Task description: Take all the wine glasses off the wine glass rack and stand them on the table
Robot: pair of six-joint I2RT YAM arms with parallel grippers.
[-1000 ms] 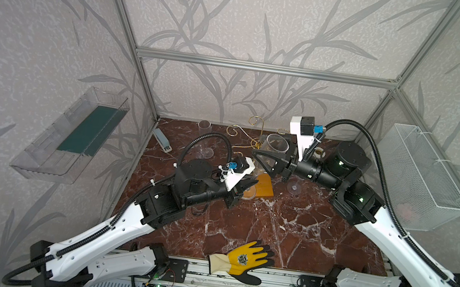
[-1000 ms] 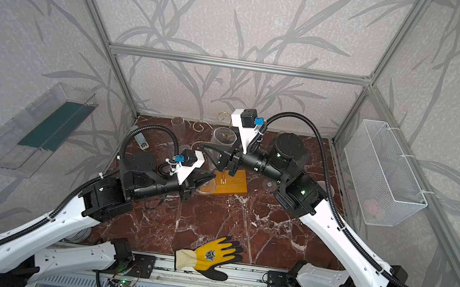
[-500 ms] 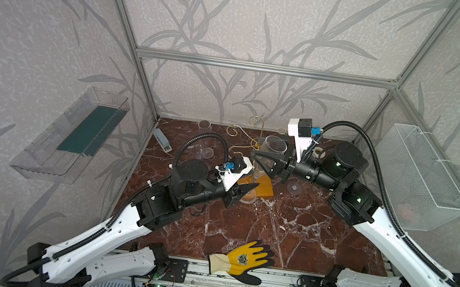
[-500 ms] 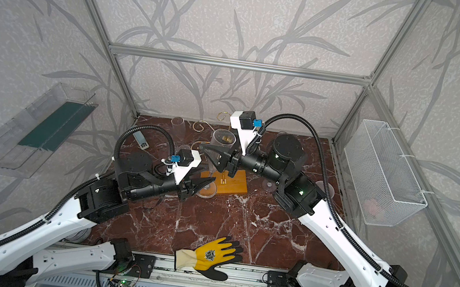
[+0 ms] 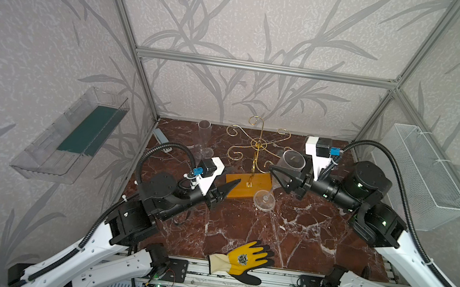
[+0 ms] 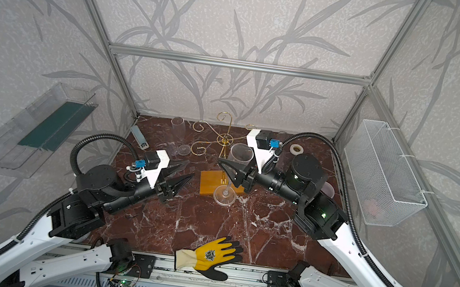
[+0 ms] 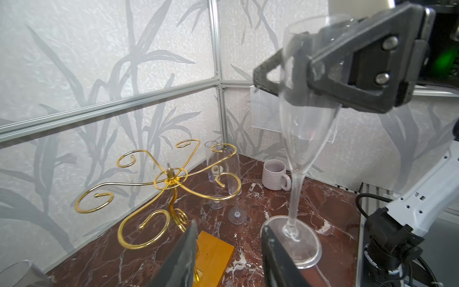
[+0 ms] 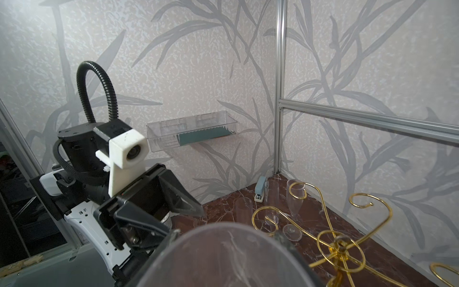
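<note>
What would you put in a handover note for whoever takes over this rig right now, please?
The right hand is shut on the wine glass at its bowl, upright.
The left hand is open and empty, near the wine glass rack.
Done: the glass is off the rack, its foot still above the table beside the rack's base; its wire arms look bare.
Left: probably set the glass down and withdraw.

Grey leaf-print walls, alu frame; red-brown marble floor; wire basket, clear tray wall-mounted.
</note>
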